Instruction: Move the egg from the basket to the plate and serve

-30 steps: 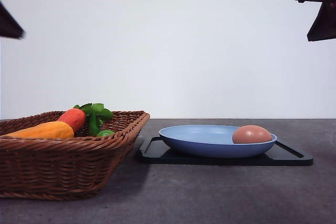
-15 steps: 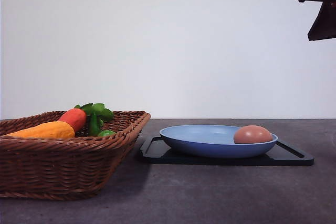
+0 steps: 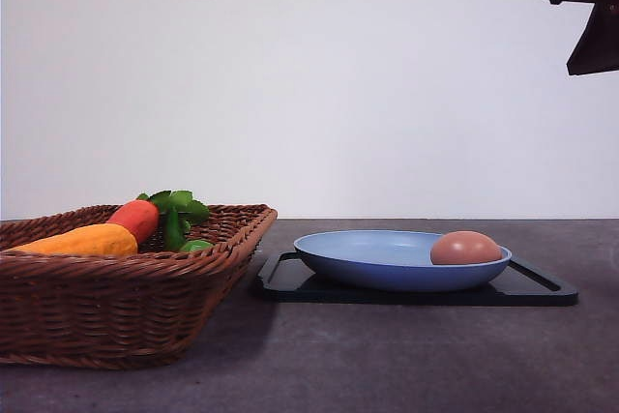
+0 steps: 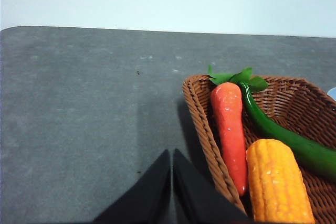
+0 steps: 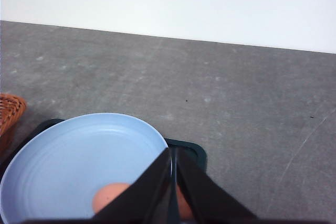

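Front view: egg lies in the plate, toward its right rim; plate sits on a black tray, which rests on the grey table. Basket stands just left of the tray, apart from it, holding a carrot toy w/ green leaves and a corn cob; no egg is visible in it.

Right wrist view: right gripper hangs above the plate, fingers pressed together w/ only a hairline gap, gripping nothing; egg shows below and beside the fingertips, partly hidden by them. In the front view the right arm sits high at the upper right, well above the plate.

Left wrist view: left gripper likewise closed tip to tip, empty, over bare table just outside the basket wall; carrot toy, corn cob and a green pepper-like pod lie inside.

Step in hand (judged): transfer looks complete, since the egg is on the plate and both grippers are clear. Remaining: serve. Next move likely calls for opening a gripper, descending to the tray or plate rim, and moving it level and slowly, as the egg lies loose near the rim and could roll off
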{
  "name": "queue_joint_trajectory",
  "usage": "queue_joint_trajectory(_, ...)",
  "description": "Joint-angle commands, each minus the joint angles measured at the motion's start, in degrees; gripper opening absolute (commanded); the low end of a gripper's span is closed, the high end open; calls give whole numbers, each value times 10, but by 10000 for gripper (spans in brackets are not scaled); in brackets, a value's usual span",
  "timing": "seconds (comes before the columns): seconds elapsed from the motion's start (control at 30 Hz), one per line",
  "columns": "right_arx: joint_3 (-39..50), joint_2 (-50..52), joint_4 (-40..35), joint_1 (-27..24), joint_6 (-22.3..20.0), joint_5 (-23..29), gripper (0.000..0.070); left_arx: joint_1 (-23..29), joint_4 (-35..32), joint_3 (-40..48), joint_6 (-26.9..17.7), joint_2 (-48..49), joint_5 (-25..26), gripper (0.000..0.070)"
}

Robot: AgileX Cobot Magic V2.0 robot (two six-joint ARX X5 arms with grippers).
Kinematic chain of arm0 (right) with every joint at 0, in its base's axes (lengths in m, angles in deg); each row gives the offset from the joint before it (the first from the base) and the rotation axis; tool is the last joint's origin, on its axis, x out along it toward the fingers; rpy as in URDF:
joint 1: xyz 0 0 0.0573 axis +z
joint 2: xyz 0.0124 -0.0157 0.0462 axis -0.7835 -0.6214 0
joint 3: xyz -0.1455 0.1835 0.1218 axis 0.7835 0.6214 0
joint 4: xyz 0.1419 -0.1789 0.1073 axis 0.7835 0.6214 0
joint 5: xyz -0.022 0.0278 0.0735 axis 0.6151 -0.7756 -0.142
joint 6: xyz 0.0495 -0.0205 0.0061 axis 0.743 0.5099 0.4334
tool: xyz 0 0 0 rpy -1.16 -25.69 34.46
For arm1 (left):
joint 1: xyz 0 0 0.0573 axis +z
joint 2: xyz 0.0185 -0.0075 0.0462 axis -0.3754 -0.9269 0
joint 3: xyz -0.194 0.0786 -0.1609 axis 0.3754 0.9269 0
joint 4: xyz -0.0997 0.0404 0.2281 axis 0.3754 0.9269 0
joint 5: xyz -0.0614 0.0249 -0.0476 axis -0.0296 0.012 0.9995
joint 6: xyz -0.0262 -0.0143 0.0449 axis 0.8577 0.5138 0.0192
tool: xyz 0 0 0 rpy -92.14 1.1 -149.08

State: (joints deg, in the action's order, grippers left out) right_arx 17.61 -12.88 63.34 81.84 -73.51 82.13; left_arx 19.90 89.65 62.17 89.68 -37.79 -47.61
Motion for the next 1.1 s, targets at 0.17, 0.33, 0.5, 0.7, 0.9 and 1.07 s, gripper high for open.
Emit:
queue_joint_trajectory(0.17, -4, -3, -6, 3, 6, 2, 0, 0, -1, 16, 10, 1, 0, 0)
queue_joint_trajectory(0.33, -4, -3, -6, 3, 6, 2, 0, 0, -1, 16, 10, 1, 0, 0)
queue_joint_trajectory(0.5, -4, -3, -6, 3, 6, 2, 0, 0, -1, 16, 10, 1, 0, 0)
queue_joint_trajectory(0.7, -4, -3, -6, 3, 6, 2, 0, 0, -1, 16, 10, 1, 0, 0)
queue_joint_trajectory(0.9, -3, 17, 8, 2, -1, 4, 0, 0, -1, 16, 10, 1, 0, 0)
queue_joint_trajectory(1.07, 5, 111, 33, -22, -50, 22, 0, 0, -1, 16, 10, 1, 0, 0)
